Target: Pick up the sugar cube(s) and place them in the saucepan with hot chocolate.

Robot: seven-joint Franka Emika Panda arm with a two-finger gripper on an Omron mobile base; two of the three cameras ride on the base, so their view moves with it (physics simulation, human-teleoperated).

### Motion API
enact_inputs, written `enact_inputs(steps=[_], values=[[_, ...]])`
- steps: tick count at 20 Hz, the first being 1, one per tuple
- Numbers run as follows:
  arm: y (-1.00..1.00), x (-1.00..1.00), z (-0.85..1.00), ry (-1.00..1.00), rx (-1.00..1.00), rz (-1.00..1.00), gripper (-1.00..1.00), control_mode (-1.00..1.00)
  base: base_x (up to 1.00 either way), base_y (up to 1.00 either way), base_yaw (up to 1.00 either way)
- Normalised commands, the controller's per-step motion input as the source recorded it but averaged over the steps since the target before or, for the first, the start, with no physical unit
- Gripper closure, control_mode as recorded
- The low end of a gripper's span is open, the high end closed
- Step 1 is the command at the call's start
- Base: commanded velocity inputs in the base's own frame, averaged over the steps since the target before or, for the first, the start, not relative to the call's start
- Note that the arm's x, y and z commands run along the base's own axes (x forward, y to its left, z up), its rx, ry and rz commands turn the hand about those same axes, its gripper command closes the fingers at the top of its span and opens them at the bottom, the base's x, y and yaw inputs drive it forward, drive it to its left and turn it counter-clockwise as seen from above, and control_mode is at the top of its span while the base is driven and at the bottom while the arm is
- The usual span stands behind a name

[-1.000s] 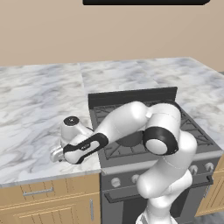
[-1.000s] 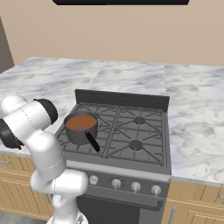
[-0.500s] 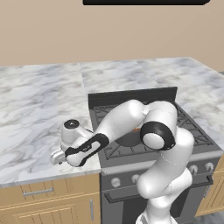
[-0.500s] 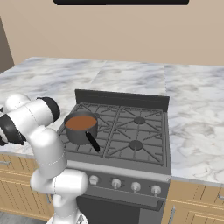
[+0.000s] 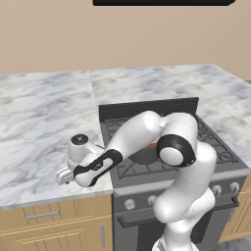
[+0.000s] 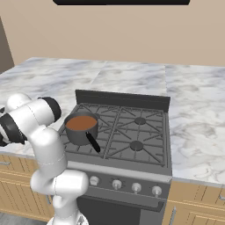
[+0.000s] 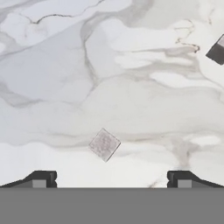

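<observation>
Hand view: the gripper faces down on the marble counter, its jaws spread wide with nothing between them. A pale grey sugar cube lies flat on the counter just ahead of the fingertips, nearer the one at lower left. A second, darker cube sits at the frame's right edge, well apart from the first. Right base view: the saucepan of reddish-brown liquid stands on the front left burner of the stove, its black handle pointing toward the stove's front edge.
</observation>
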Motion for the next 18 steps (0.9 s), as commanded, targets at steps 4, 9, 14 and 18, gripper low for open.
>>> enact_inputs(steps=[4, 9, 14, 18], values=[[0.00, 0.13, 0.00, 0.00, 0.00, 0.00, -1.00, -1.00, 0.00, 0.00, 0.00], [0.01, 0.18, 0.00, 0.00, 0.00, 0.00, -1.00, -1.00, 0.00, 0.00, 0.00], [0.07, 0.01, 0.00, 0.00, 0.00, 0.00, -1.00, -1.00, 0.00, 0.00, 0.00], [0.08, 0.00, 0.00, 0.00, 0.00, 0.00, -1.00, -1.00, 0.00, 0.00, 0.00]])
